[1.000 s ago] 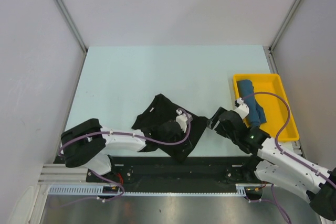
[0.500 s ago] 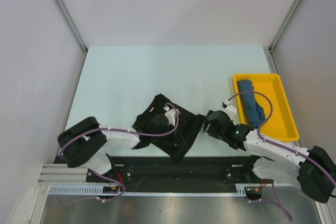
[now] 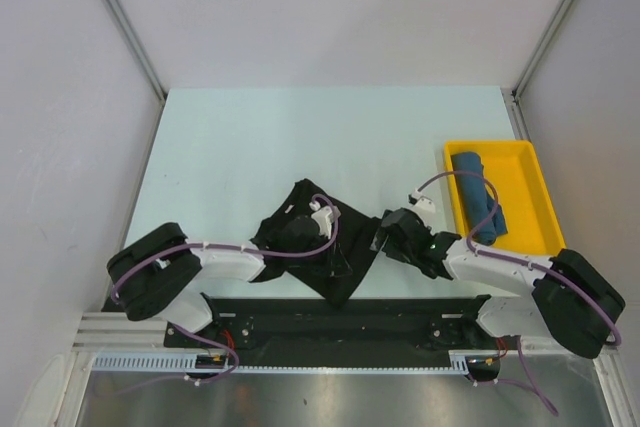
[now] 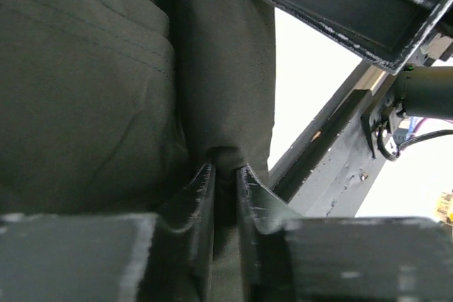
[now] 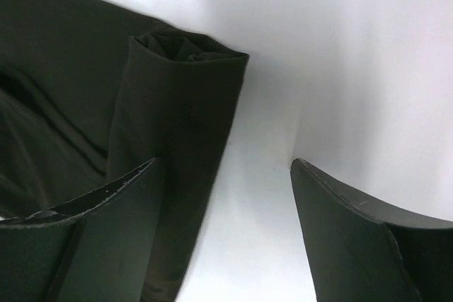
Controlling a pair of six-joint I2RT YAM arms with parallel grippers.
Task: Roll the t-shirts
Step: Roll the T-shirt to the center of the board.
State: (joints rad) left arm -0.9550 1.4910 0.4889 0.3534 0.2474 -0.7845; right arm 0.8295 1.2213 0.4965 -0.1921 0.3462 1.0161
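The black t-shirt (image 3: 335, 247) lies crumpled near the table's front edge. My left gripper (image 3: 300, 235) sits low on its right half, near the middle. In the left wrist view the jaws (image 4: 224, 171) stand almost together, with a pinched fold of the black cloth (image 4: 92, 83) between them. My right gripper (image 3: 383, 237) is at the shirt's right edge and open. In the right wrist view its left finger (image 5: 106, 210) lies over a rolled edge of the black shirt (image 5: 177, 83), with bare table between the fingers (image 5: 225, 162). The teal-blue t-shirt (image 3: 478, 197) lies rolled in the tray.
The yellow tray (image 3: 530, 162) stands at the right edge of the table, just beyond my right arm. A black rail (image 3: 400, 312) runs along the front edge below the shirt. Grey walls enclose the pale table (image 3: 300, 137) on three sides.
My right arm has swung left from beside the tray to the black shirt's right edge. My left gripper has drawn back to the left over the shirt, and the cloth has bunched.
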